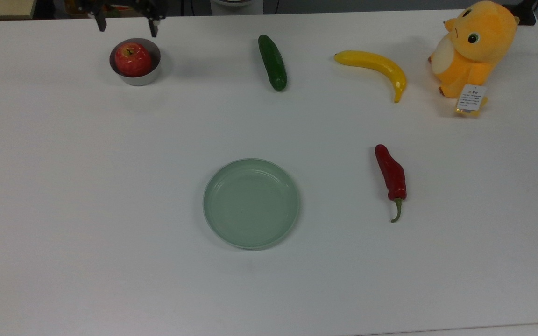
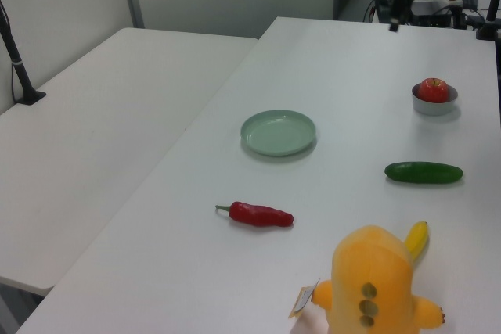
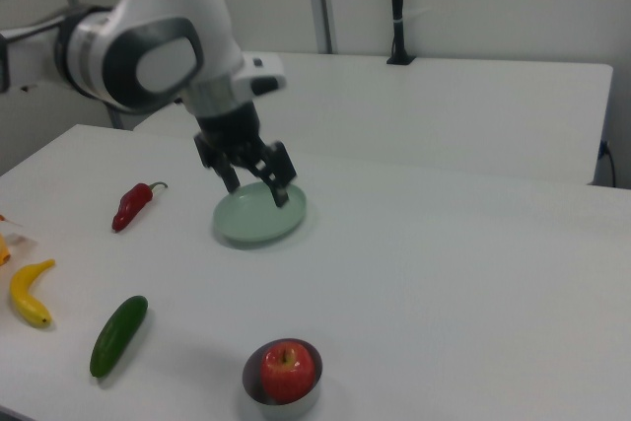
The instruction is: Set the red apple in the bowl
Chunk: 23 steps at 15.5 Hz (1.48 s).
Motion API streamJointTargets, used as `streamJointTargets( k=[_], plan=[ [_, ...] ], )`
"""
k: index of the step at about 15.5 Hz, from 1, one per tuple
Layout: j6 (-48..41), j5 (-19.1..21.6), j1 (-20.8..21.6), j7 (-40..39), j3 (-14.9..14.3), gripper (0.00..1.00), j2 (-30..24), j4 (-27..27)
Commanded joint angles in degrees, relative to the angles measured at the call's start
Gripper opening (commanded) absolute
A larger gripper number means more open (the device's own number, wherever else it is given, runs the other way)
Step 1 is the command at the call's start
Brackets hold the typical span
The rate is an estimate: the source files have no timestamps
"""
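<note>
The robot arm (image 3: 148,46) reaches in from the right view's left, and its big white and grey joint is high above the table. From this joint the wrist (image 3: 225,110) goes down and a little to the right view's right. The gripper (image 3: 256,184) hangs in the air with its two black fingers (image 3: 280,176) pointing downward. The fingers are spread apart and there is nothing between them. In the top view the gripper (image 1: 126,25) is at the upper edge, fingers wide apart.
</note>
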<state>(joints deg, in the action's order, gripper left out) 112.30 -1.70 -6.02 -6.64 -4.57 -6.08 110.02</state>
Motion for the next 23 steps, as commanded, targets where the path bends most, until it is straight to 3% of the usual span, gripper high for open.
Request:
streamJointTargets(
  k=[1, 5, 10, 16, 18, 20, 23],
  plan=[
    [-5.9, 0.9, 0.2, 7.9, 5.6, 1.0, -0.1, -5.2],
    [-7.0, 1.0, -0.1, 14.6, 12.5, 1.0, 0.5, -6.7],
    [-6.3, 0.9, 0.3, 19.4, 15.9, 1.0, 3.1, -7.4],
    [-6.6, 2.8, 0.4, 18.2, 15.6, 1.0, 3.4, -7.4],
    [-6.7, 2.6, 3.7, 17.1, 12.9, 1.0, 4.1, -7.5],
    [-6.7, 2.8, 8.4, 17.0, 8.2, 1.0, 4.2, -7.5],
    [-6.9, 2.8, 9.2, 17.2, 7.6, 1.0, 5.5, -8.7]
  ],
)
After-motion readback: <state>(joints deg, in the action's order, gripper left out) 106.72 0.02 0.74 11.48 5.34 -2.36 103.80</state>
